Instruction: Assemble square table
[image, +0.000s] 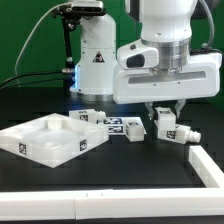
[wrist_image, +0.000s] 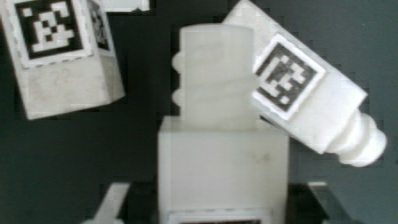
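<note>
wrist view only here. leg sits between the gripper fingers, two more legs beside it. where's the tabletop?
Observer: The tabletop lies flat, rim up, toward the exterior view's left of the gripper.
Operator: any legs in it?
Observer: No leg stands in it.
Operator: what's between it and me?
Observer: One loose leg lies between the tabletop and the gripped leg.
</note>
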